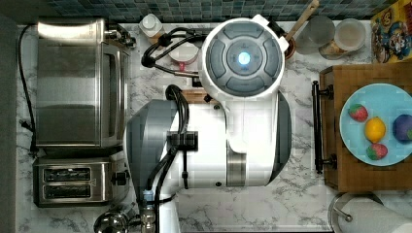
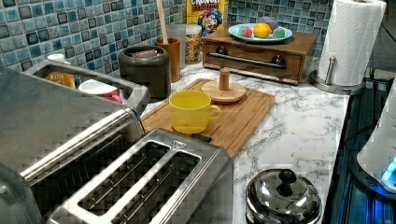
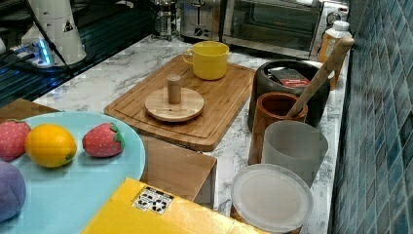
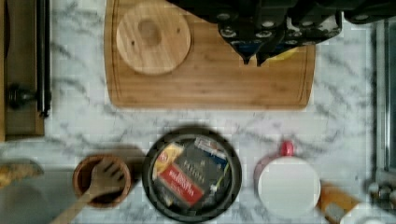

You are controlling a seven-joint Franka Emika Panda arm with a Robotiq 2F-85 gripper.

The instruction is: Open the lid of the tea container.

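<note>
On the wooden board point(image 3: 214, 105) sits the lid point(image 3: 174, 103), already off the tin point(image 4: 192, 177); hand point(image 4: 252, 59) hovers beside it, fingertips together, empty.

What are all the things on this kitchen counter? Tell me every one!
lid: 1, light wood, lying on the cutting board
tea container: 1, black, open, packets inside, behind the board
cutting board: 1, wooden, on the marble counter
yellow cup: 1, on the board
spoon pot: 1, brown, beside the tea container
plate: 1, light blue, holding toy fruit
toaster: 1, silver
paper towel roll: 1, white
end effector: 1, dark, over the board
</note>
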